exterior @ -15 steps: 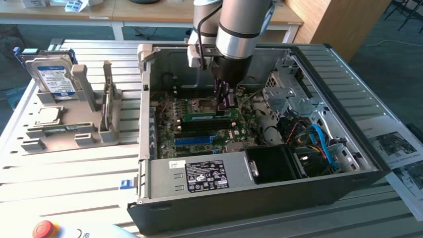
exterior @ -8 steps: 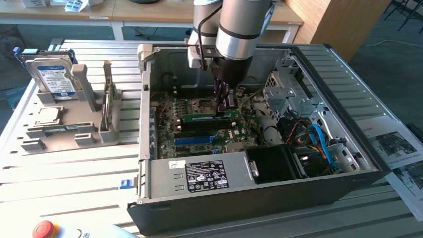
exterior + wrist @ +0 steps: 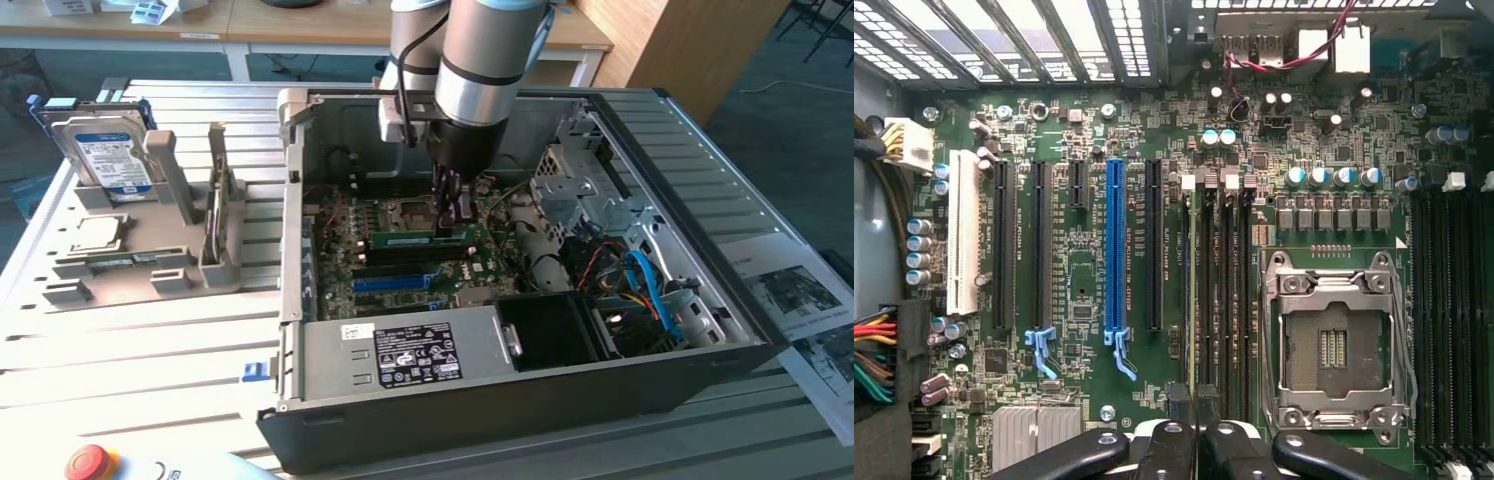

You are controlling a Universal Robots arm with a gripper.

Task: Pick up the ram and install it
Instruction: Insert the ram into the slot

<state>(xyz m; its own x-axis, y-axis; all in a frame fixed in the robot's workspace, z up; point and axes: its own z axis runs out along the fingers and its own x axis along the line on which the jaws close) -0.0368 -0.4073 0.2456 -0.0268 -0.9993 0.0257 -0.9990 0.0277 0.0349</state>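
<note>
Grey metal slats are seen across the counter (image 3: 147,330), and an open computer case (image 3: 534,410) is laid flat on it. Wooden desks are seen far behind, at 12 o'clock in the exterior view.

The arm (image 3: 481,60) is held almost straight up and down, and it is reached into the middle of the case from above. The hand (image 3: 451,208) is pointed down at the motherboard (image 3: 340,240). The hand is clenched on the ram (image 3: 414,239), and the thin green stick is gripped near its 3 o'clock end. The ram is stood on its long edge, level, at the dark memory slots in the middle of the board. In the wrist view the two black fingers (image 3: 1176,402) are seen very close together over those slots.

The square chip socket (image 3: 407,212) is found just beside the hand, at 10 o'clock. The long blue slot (image 3: 400,283) is found near it at 7 o'clock. The silver power box (image 3: 400,355) and a black fan cover (image 3: 561,330) are set at 6 and 5 o'clock, well apart from the hand. A metal drive cage (image 3: 587,190) is stood close by at 3 o'clock, and blue cables (image 3: 650,285) are bent at 4 o'clock.

Outside the case, at 9 o'clock, a hard drive (image 3: 110,155) is stood upright in a grey holder (image 3: 174,250). A red button (image 3: 91,463) is seen at 7 o'clock, and printed papers (image 3: 801,300) are laid at 3 o'clock.
</note>
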